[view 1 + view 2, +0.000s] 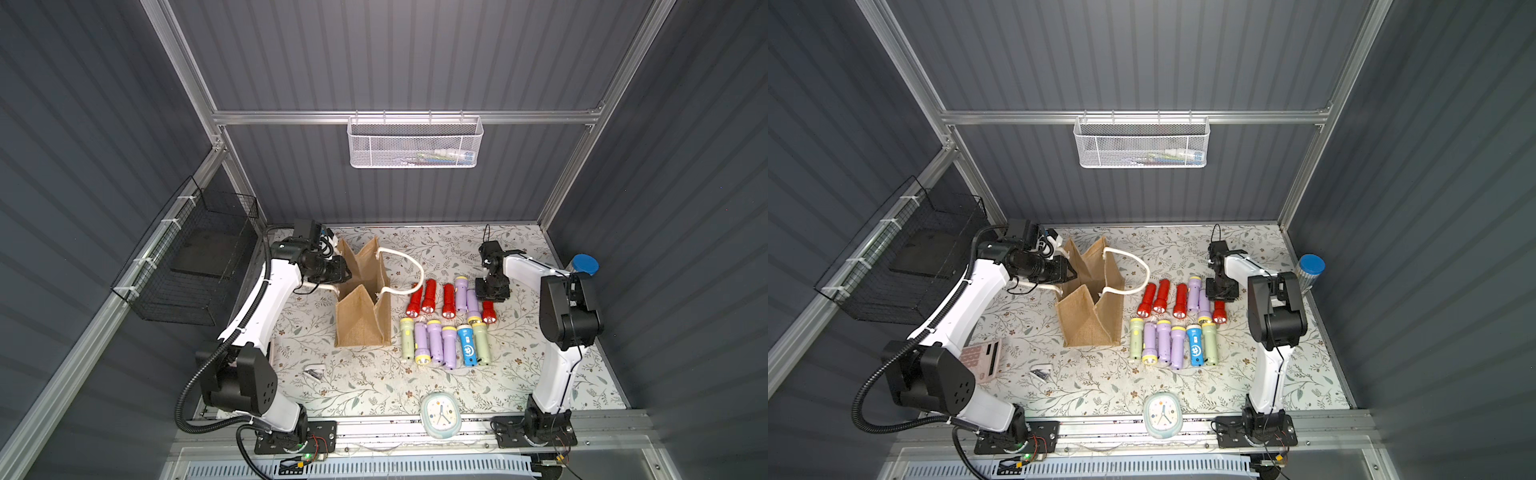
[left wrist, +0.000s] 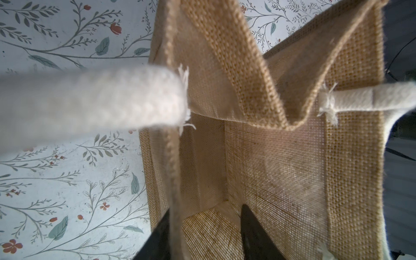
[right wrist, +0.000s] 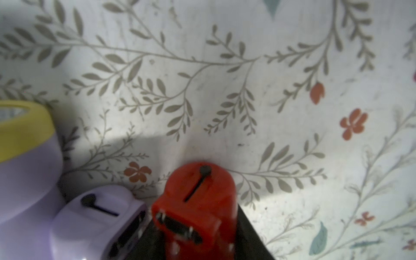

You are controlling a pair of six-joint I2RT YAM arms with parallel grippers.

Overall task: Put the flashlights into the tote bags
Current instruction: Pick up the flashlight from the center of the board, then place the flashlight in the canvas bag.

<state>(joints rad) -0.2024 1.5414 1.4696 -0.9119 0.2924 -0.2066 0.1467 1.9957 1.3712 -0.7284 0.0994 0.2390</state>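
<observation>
The tan tote bag (image 1: pixel 361 328) (image 1: pixel 1086 324) stands open at mid-table, with white rope handles. My left gripper (image 1: pixel 347 274) (image 2: pixel 202 236) is open and straddles the bag's left wall (image 2: pixel 292 157), one finger outside and one inside. Right of the bag lie several flashlights (image 1: pixel 428 296) in two rows: red, lavender, pale green and one blue. My right gripper (image 1: pixel 492 291) (image 3: pixel 198 243) points down at the far-right end of the back row. It is shut on a red flashlight (image 3: pixel 198 202) (image 1: pixel 488 313). A lavender flashlight (image 3: pixel 94 220) lies right beside it.
A clock (image 1: pixel 440 415) sits at the table's front edge. A silver cylinder with a blue cap (image 1: pixel 584 266) stands at the right wall. A pink calculator (image 1: pixel 980 359) and a small stapler-like item (image 1: pixel 314 372) lie front left. The white mesh basket (image 1: pixel 415 143) and the black wire basket (image 1: pixel 195 266) hang on the walls.
</observation>
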